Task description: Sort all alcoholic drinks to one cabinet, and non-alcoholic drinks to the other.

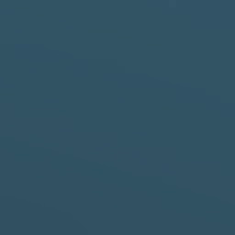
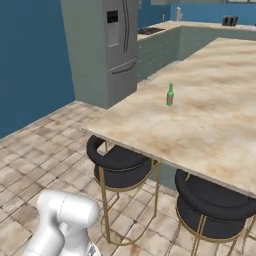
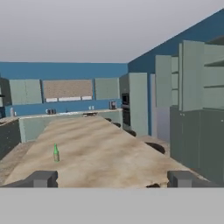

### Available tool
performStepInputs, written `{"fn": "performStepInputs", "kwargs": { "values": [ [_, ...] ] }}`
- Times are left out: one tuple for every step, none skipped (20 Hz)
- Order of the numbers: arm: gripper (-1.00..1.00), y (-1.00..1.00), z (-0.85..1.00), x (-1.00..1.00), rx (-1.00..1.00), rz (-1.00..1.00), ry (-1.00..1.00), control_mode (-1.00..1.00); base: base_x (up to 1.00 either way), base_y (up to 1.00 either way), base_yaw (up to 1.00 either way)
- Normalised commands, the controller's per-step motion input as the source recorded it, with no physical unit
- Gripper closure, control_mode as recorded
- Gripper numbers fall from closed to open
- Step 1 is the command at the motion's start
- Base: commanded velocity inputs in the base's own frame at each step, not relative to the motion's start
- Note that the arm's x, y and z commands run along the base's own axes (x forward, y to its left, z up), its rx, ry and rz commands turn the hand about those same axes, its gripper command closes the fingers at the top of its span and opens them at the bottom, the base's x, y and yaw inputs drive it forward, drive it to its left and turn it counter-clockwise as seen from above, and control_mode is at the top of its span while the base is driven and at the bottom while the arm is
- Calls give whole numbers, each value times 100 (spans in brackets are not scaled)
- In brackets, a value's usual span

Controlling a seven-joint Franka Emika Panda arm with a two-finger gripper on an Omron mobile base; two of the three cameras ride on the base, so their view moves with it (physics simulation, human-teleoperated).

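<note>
One alcoholic drink, a slim green glass bottle (image 2: 170, 95), stands upright near the left edge of the long marble island counter (image 2: 215, 115). In the hand view the green bottle (image 3: 56, 153) is ahead and to the left, well beyond my gripper (image 3: 111, 179). My gripper is open, its fingertips (image 3: 41, 178) wide apart with nothing between them. Pale green wall cabinets (image 3: 197, 74) rise at the right of the hand view, two with their doors open onto shelves. The non-alcoholic drinks are out of view.
Two black stools with gold legs (image 2: 120, 165) (image 2: 215, 205) stand tucked under the counter's near edge. A grey fridge (image 2: 107, 45) stands beyond the counter's left end. A flat blue wall (image 1: 117, 117) sits close in front of the left base camera. The floor (image 2: 30, 165) is tiled.
</note>
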Motion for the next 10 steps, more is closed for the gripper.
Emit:
{"fn": "performStepInputs", "kwargs": {
  "values": [
    [-100, 0, 0, 0, 0, 0, 0, 100, 0, 86, -37],
    [-100, 0, 0, 0, 0, 0, 0, 100, 0, 85, -37],
    [-100, 0, 0, 0, 0, 0, 0, 100, 1, 85, -37],
    [-100, 0, 0, 0, 0, 0, 0, 100, 2, 82, -37],
    [-100, 0, 0, 0, 0, 0, 0, 100, 3, 79, -38],
    [-100, 0, 0, 0, 0, 0, 0, 100, 4, 74, -38],
    [-100, 0, 0, 0, 0, 0, 0, 100, 5, 73, -39],
    [-100, 0, 0, 0, 0, 0, 0, 100, 4, 72, -39],
    [-100, 0, 0, 0, 0, 0, 0, 100, 5, 72, -39],
    [-100, 0, 0, 0, 0, 0, 0, 100, 6, 77, -40]
  ]
}}
